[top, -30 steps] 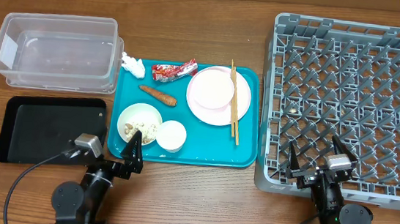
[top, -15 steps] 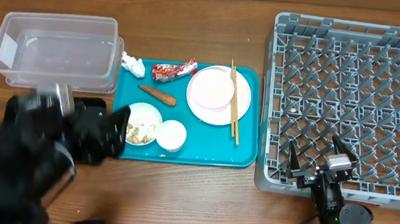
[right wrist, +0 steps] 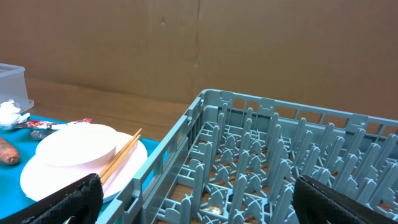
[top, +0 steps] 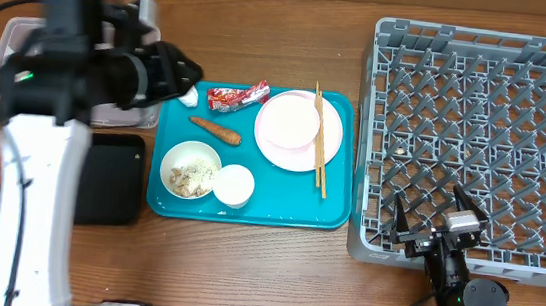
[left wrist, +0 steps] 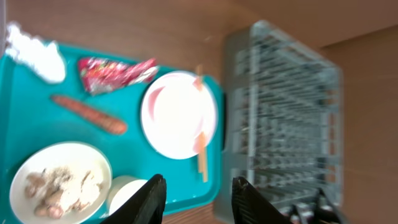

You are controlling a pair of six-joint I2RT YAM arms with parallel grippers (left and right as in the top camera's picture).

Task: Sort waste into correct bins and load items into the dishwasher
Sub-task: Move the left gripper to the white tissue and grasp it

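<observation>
Setting: a brown wooden bench (top: 261, 272) carries everything; only the overhead view takes in the whole layout.
Left arm: the left end effector (left wrist: 199, 180) has its fingers apart with nothing between them, as the left wrist view shows. The overhead view gives only a dark blur above the far left corner of the teal plastic serving tray (top: 332, 214).
Right arm: the right end effector (right wrist: 197, 181) is spread wide and empty, at the near edge of the rack.
Dishwasher: a large square grey plastic dish rack (top: 477, 122), just right of the teal tray; the right wrist view shows its pegs from low at the side.
Waste: all on the teal tray. A crinkled red snack wrapper (top: 237, 95), a crumpled white tissue (left wrist: 37, 53) and an orange carrot piece (top: 216, 128) lie along the far side; the beige crumbly food scraps (top: 193, 177) sit in a small white bowl (top: 177, 156).
Items: a small white cup (top: 234, 185) is just beside that bowl; the thin wooden chopsticks (top: 319, 152) lie across the edge of the round pale-pink plate (top: 290, 130).
Bins: a clear plastic rectangular tub (top: 12, 48), largely covered by the left arm. In front of it is a shallow black rectangular tray (top: 110, 178), which appears in the overhead view only.
</observation>
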